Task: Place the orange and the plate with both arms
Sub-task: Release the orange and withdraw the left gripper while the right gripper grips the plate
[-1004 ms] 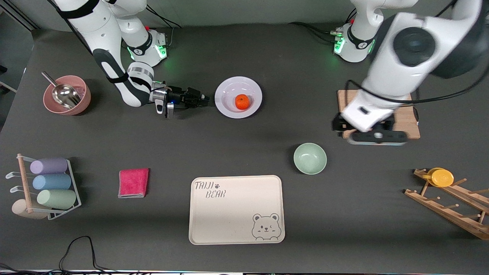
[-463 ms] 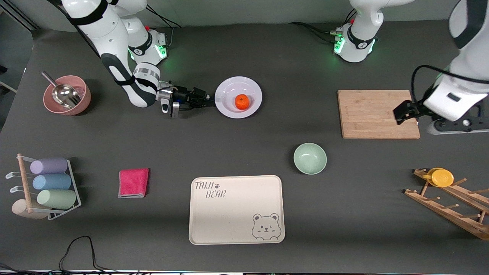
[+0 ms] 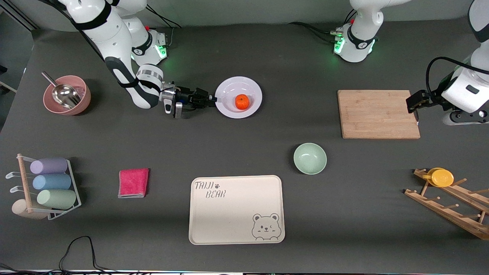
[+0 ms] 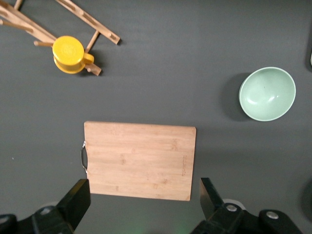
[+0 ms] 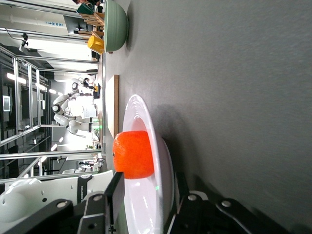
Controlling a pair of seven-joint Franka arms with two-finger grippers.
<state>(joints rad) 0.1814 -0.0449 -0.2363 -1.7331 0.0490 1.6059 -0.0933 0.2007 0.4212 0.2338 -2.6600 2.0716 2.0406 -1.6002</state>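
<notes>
Right gripper: low over the table, lying flat, at the plate's rim on the side toward the right arm's end; in the right wrist view its two fingers straddle the rim, one above and one below. Whether they actually pinch it, I cannot tell.
Plate: pale lavender-white, flat on the dark table, about midway between the two bases.
Orange: sitting in the plate's well, bright and round; the right wrist view has it just past the fingertips, not touched by them.
Left gripper: up in the air at the left arm's end of the table, fingers spread wide with nothing between them, looking straight down on the cutting board.
Cutting board: bamboo, lying flat, clear of the plate and well apart from it.
Green bowl: nearer the front camera than the plate, between plate and board.
Bear tray: beige, nearer still to the camera, beside the bowl.
Yellow cup: on the wooden rack at the left arm's end.
</notes>
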